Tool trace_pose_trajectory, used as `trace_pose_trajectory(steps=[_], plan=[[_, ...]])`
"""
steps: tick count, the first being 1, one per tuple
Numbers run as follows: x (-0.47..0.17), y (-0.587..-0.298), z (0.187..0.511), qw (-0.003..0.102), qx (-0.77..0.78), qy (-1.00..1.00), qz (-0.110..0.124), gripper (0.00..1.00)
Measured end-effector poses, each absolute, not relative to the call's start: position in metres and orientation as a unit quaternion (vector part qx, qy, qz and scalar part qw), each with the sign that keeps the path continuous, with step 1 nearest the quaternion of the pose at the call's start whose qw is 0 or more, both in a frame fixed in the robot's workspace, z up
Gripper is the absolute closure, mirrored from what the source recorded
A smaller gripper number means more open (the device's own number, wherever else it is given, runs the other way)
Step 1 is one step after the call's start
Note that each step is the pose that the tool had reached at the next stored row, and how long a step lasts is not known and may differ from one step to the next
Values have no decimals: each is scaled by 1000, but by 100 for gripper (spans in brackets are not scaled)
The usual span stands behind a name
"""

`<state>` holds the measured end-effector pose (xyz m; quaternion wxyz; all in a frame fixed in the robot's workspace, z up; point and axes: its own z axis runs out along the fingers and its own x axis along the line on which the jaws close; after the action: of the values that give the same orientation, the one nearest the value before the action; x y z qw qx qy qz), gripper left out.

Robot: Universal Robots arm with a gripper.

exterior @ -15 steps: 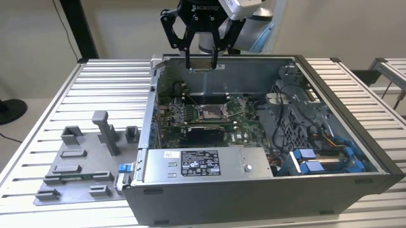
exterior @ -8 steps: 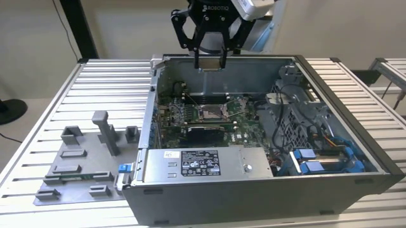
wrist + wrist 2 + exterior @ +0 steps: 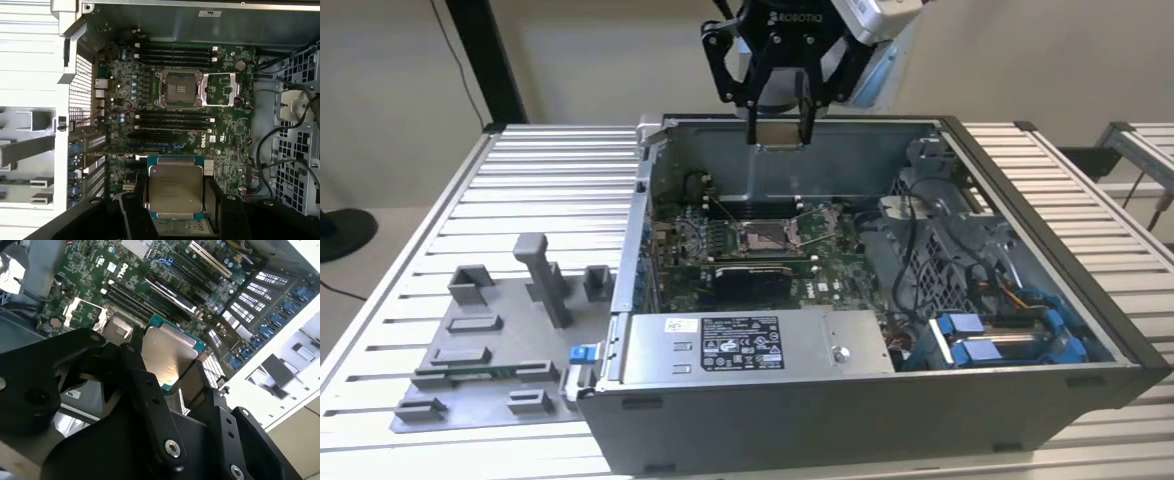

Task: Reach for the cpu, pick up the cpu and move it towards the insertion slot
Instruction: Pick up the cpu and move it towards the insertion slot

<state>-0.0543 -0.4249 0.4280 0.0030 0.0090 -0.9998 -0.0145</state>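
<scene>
The cpu [image 3: 175, 187], a thin square chip with a pale silver face and a green rim, sits between my black fingers [image 3: 136, 210]. My gripper [image 3: 781, 142] is shut on the cpu [image 3: 781, 146] and hangs above the rear wall of the open computer case [image 3: 1067, 290]. The cpu [image 3: 167, 355] also shows in the second wrist view, held by its two opposite edges. The insertion slot [image 3: 761, 237] lies below on the green board, with its metal frame and dark centre. In the first wrist view the insertion slot [image 3: 179, 89] has its metal cover flipped open to one side.
A silver power supply box [image 3: 747, 345] fills the case's near side. Cables and blue drive parts [image 3: 987, 340] crowd the exterior view's right. A grey fixture plate with blocks [image 3: 494, 340] lies on the ribbed table at the exterior view's left. Memory slots [image 3: 172, 120] flank the socket.
</scene>
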Motion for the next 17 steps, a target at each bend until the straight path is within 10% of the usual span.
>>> trace_pose_trajectory(steps=[17], plan=[[-34, -424, 428, 3, -9, -1000, -15, 100]])
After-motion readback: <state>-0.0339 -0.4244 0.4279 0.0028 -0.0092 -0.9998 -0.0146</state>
